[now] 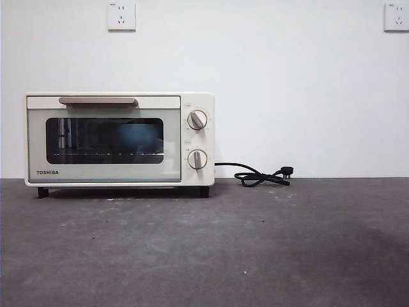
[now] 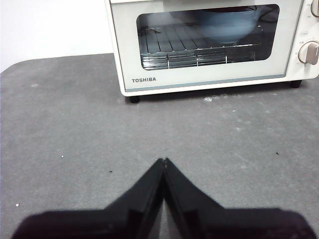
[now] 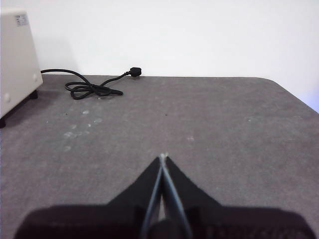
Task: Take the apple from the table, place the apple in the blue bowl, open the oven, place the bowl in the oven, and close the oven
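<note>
- Sitting at the left of the front view, the cream-white TOSHIBA toaster oven [image 1: 119, 139] has its dark glass door closed.
- The light-blue ridged bowl [image 1: 135, 135] rests on the rack inside; the apple cannot be made out.
- The left gripper [image 2: 164, 162] hangs over the dark grey table [image 2: 75, 129], jaws together.
- The right gripper [image 3: 163, 159] has its jaws pressed together, well apart from the coiled black cord [image 3: 92, 87].

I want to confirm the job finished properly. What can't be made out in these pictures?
- The apple: not visible; the blue bowl shows only dimly behind the oven door's dark glass, its inside hidden.
- Oven top and upper knob: cut off by the left wrist view's edge.
- Plug on the cord: too small for detail.
</note>
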Motion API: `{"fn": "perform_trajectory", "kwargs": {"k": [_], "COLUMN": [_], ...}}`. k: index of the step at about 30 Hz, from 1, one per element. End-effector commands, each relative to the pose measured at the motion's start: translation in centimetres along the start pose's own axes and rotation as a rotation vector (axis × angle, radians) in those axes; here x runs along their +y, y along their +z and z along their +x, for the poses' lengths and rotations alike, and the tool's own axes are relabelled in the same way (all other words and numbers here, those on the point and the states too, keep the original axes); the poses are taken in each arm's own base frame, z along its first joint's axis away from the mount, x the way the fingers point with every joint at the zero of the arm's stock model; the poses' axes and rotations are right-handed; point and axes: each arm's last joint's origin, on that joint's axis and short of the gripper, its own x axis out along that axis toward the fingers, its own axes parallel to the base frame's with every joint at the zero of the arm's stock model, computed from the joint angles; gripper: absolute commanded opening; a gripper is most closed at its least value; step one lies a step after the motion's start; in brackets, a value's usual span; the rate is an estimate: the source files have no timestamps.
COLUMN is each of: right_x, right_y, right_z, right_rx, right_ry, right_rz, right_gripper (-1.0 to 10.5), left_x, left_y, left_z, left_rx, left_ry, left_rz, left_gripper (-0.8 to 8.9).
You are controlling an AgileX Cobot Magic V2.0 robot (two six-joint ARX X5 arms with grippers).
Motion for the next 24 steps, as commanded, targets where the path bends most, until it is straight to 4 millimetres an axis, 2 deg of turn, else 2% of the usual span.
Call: {"fn": "perform_trajectory", "kwargs": {"k": [1, 24], "right_x": [0.0, 0.5], "right_y": [-0.6, -2.8], "right_z": [0.2, 0.6], "right_rx": [0.008, 0.099], "right_ry": [0.0, -0.001], "right_rz": [-0.005, 0.036], "right_gripper": [0.0, 0.0], "left_x": [0.0, 0.0], "left_y": [-0.3, -0.3], "left_z": [0.1, 0.1], "left_rx": [0.002, 0.002], "left_ry": [0.005, 0.005], "left_rz": [-0.004, -0.004], "left_gripper": [-0.04, -0.03]}}
